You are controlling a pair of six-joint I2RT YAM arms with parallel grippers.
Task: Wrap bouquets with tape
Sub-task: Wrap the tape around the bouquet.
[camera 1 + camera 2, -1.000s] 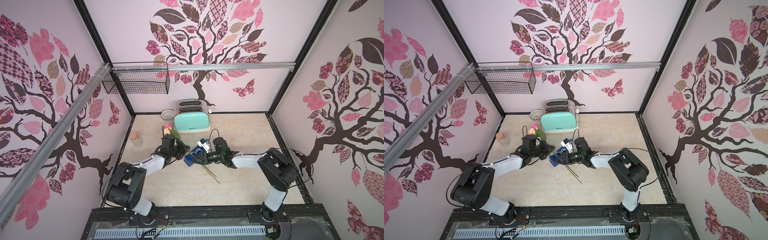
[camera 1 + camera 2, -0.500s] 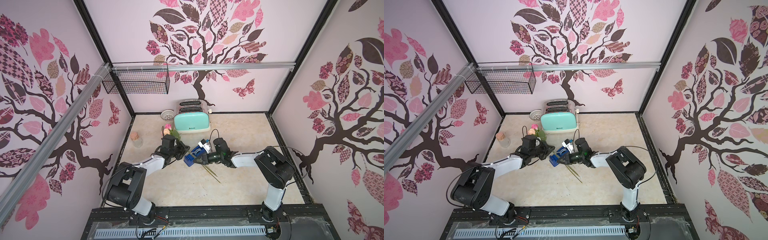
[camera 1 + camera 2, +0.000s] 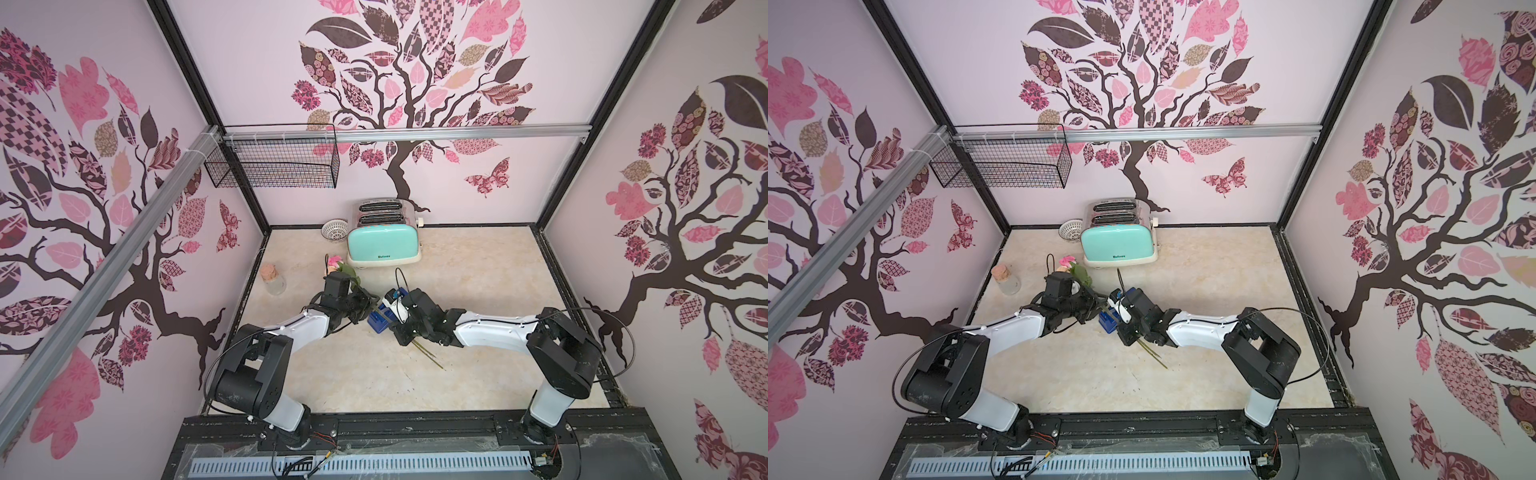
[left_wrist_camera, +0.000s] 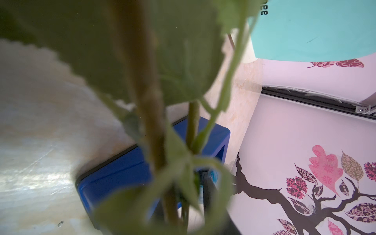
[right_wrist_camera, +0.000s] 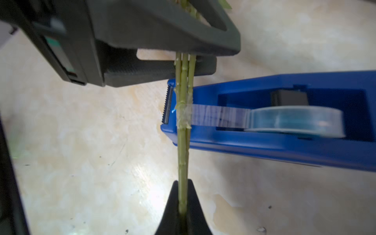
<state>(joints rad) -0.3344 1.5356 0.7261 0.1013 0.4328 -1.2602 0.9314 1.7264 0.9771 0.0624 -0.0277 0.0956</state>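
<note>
Tape (image 5: 219,117) is stretching uncut from its blue dispenser (image 5: 284,146) to the bouquets (image 5: 184,142) near the bench centre. Closed jaws of the right gripper (image 5: 183,205) are clamping them. Whether the jaws of the left gripper (image 3: 362,306) are holding cannot be told. Pulling away risks dragging the dispenser or loosening the wrap.

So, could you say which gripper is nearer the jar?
Left. The left gripper is a short way from the jar, toward mid-table; the right gripper lies farther, beyond the left.
</note>
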